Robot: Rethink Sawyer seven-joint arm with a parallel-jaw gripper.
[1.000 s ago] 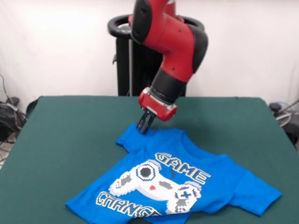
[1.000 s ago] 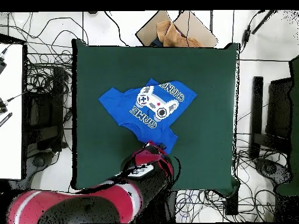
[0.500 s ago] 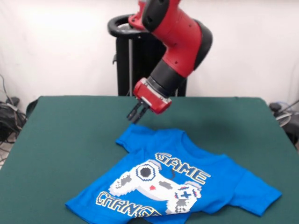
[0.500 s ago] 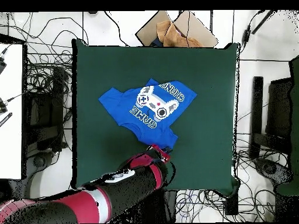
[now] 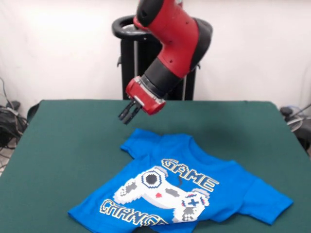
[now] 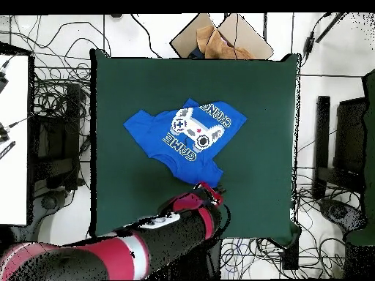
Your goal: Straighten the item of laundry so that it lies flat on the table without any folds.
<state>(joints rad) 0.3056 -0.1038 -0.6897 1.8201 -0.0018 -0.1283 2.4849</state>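
Note:
The bright blue T-shirt (image 5: 180,189) lies print up on the green table (image 5: 73,131), toward the table's near side in the front view. One sleeve points toward the robot; the hem side runs off the picture's lower edge with a fold across the lettering. My gripper (image 5: 126,115) hangs open and empty above the bare cloth, up and to the left of that sleeve, not touching the shirt. In the overhead view the shirt (image 6: 183,135) lies left of the table's (image 6: 249,88) middle, and the gripper (image 6: 212,192) is just below its lower corner.
The robot's black pedestal (image 5: 133,58) stands behind the table. A cardboard box with brown paper (image 6: 220,36) sits beyond the table's top edge in the overhead view. Cables (image 6: 58,102) and dark equipment (image 6: 344,139) lie on the floor on both sides.
The gripper has lifted off the shirt's sleeve and moved up and to the left in the front view. The shirt has not moved.

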